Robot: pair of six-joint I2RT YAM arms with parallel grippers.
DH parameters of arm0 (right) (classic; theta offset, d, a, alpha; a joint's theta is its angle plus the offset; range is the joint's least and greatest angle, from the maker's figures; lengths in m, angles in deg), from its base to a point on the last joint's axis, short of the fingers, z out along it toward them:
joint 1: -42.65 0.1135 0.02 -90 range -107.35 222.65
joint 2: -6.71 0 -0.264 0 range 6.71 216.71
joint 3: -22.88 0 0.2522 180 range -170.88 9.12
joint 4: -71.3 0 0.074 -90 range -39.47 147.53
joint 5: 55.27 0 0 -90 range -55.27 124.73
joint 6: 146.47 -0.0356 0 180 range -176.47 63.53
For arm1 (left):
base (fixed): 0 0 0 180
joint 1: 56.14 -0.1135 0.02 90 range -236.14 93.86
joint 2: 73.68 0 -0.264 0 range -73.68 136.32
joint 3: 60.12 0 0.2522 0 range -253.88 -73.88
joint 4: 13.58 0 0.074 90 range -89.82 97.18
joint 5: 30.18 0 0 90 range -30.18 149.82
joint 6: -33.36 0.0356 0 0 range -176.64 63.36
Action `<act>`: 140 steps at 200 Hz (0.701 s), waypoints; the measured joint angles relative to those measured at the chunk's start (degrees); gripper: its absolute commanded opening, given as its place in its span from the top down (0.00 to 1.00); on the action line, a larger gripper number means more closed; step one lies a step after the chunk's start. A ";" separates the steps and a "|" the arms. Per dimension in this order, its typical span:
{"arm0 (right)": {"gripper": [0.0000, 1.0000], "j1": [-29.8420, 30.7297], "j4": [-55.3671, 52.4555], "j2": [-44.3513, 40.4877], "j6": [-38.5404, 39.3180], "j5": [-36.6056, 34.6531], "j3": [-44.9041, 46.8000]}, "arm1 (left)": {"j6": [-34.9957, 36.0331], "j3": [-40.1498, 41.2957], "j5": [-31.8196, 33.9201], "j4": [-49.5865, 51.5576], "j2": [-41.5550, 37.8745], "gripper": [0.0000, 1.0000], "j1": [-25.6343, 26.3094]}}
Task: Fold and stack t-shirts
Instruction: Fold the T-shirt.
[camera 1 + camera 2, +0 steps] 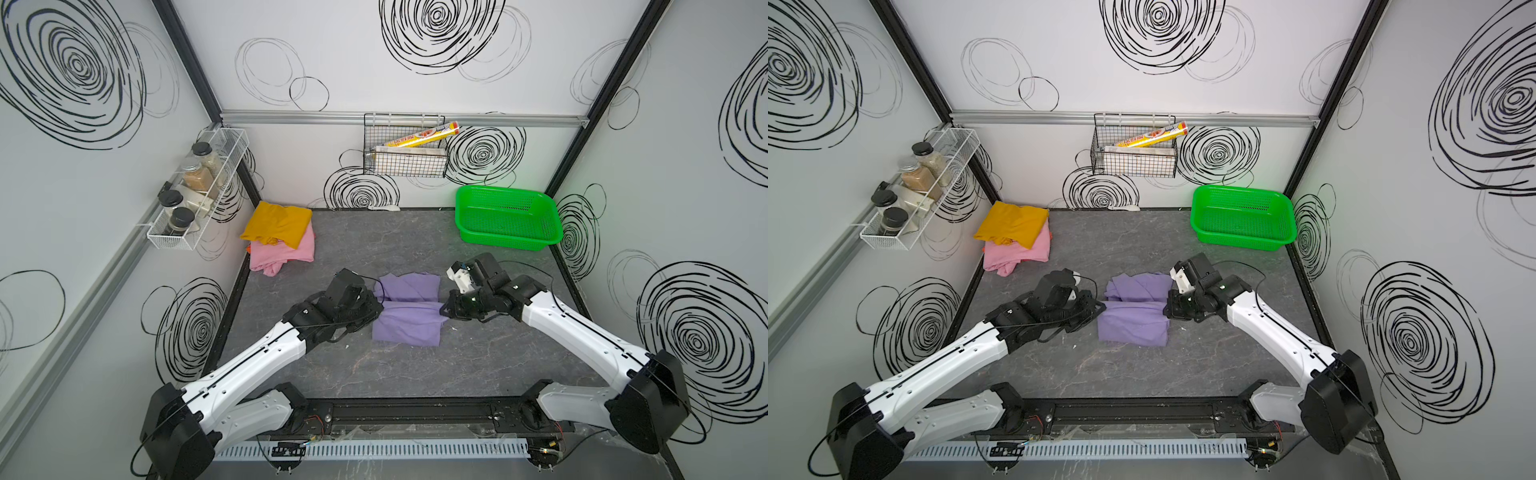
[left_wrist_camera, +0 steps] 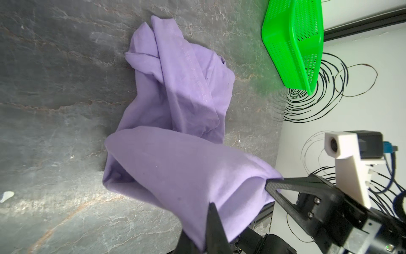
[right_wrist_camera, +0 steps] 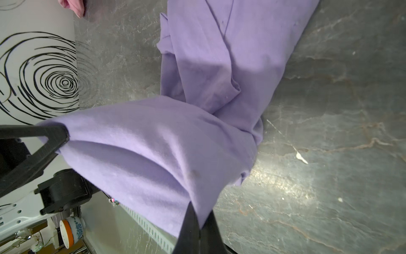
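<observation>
In both top views, a lavender t-shirt (image 1: 409, 328) lies partly folded in the middle of the grey table (image 1: 415, 374). The left end effector (image 1: 379, 309) and right end effector (image 1: 444, 311) pinch its opposite side edges. A yellow t-shirt (image 1: 277, 224) rests on a pink t-shirt (image 1: 286, 251) in the far left corner.

Left wrist view: the left end effector (image 2: 211, 217) is clamped narrowly on a raised lavender fold.

Right wrist view: the right end effector (image 3: 198, 222) is closed tight on the same fold's other end.
</observation>
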 measured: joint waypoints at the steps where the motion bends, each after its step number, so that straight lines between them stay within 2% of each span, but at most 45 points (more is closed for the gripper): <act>1: 1.00 0.00 0.02 0.09 0.00 -0.02 -0.15 | 0.07 -0.02 -0.04 -0.02 0.09 1.00 -0.04; 65: 1.00 -0.20 0.63 5.60 2.60 -3.39 -5.62 | 3.72 -2.86 -3.58 -2.32 5.33 1.00 -3.63; 140: 1.00 -1.68 1.90 10.21 5.66 -6.05 -8.83 | 7.34 -10.67 -6.40 -6.67 15.37 1.00 -6.75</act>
